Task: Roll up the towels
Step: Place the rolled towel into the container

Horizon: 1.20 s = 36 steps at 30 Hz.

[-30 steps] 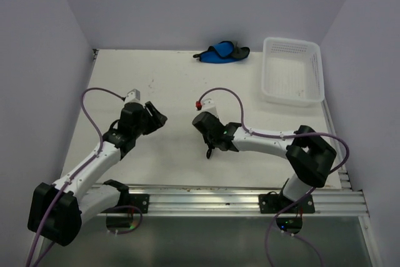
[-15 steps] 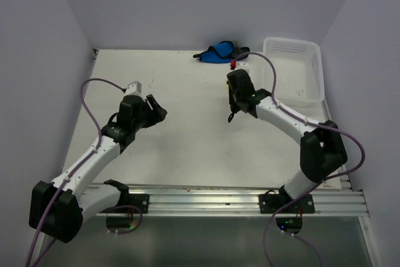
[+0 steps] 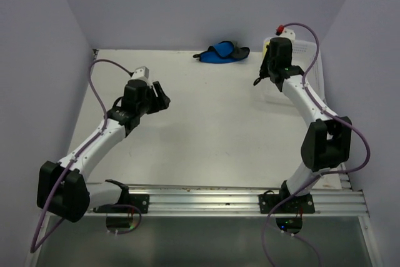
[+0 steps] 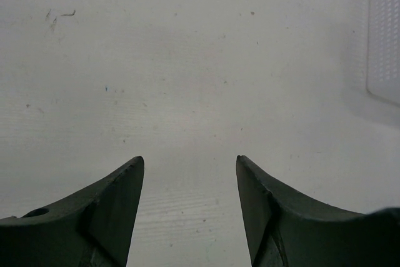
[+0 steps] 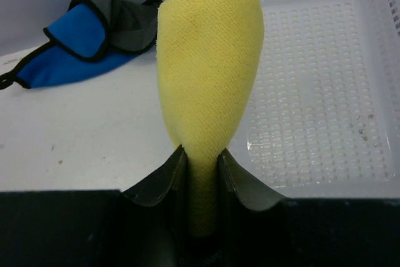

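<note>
In the right wrist view, my right gripper (image 5: 201, 151) is shut on the yellow towel (image 5: 209, 60), a rolled bundle that sticks out beyond the fingertips. It hangs at the near left rim of the white basket (image 5: 325, 92). The blue towel (image 5: 69, 60) lies crumpled at the table's back edge with a dark grey fold on top. From above, the blue towel (image 3: 220, 52) sits left of the right gripper (image 3: 259, 79). My left gripper (image 3: 164, 99) is open over the left half of the table, and in its wrist view the left gripper (image 4: 189, 161) has only bare table between its fingers.
The basket (image 3: 315, 60) stands at the back right corner, partly covered by my right arm. Walls close in the table on the left, back and right. A corner of the basket (image 4: 384, 42) shows at the far right of the left wrist view.
My right arm has swung from the table's middle to the back right, carrying the yellow towel to the basket's edge. My left gripper has moved a little farther back and opened wider.
</note>
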Motion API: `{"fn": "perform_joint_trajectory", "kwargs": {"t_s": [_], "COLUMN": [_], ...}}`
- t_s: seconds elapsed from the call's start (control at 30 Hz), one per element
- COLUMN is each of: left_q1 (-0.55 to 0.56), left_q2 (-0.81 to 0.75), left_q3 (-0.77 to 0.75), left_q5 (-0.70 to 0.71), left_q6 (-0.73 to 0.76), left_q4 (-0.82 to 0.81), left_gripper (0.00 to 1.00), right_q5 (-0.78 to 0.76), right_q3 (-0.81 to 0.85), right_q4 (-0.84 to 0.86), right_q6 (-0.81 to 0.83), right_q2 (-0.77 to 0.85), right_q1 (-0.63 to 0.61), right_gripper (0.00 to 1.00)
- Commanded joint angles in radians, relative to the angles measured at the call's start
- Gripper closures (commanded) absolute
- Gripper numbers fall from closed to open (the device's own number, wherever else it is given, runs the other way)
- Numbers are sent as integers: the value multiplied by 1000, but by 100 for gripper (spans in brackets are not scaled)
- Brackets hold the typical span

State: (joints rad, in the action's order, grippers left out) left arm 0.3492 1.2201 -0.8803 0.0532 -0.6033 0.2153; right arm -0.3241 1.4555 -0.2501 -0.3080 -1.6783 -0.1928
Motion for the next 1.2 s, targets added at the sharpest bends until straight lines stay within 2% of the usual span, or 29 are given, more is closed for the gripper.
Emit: {"fn": "perform_joint_trajectory", "kwargs": {"t_s": [0.0,0.33,0.57,0.8,0.93,1.03,1.17], "left_q1": [-21,-56,-59,-59,-59,-59,-59], "left_q2": [42,108,147,182,183,177,171], "left_q3": [-46,-43,-43,-36,-32,-34,-22], "left_q5": [-36,-125,-151,-188,-199,-211,-222], "left_q6": [56,65,66,62,62,65,65], "left_q4": [-22,-36,-50,-54,-59,-59,-60], "left_gripper": [35,35,35,35,35,35,34], "right_q5": [-15,-18,19,31,19,-15,-6], "right_q3": [13,-57,-24,-4,84,115,80], "right_q4": [110,340,353,253,53,-14,-18], "right_q6": [17,-68,-97,-138,-166,-157,-167], "right_q2": [-49,-190,-310,-357,-389,-420,-411], "right_q1": [35,153,243,283,285,288,311], "right_gripper": [100,100,100,100,100,95,94]}}
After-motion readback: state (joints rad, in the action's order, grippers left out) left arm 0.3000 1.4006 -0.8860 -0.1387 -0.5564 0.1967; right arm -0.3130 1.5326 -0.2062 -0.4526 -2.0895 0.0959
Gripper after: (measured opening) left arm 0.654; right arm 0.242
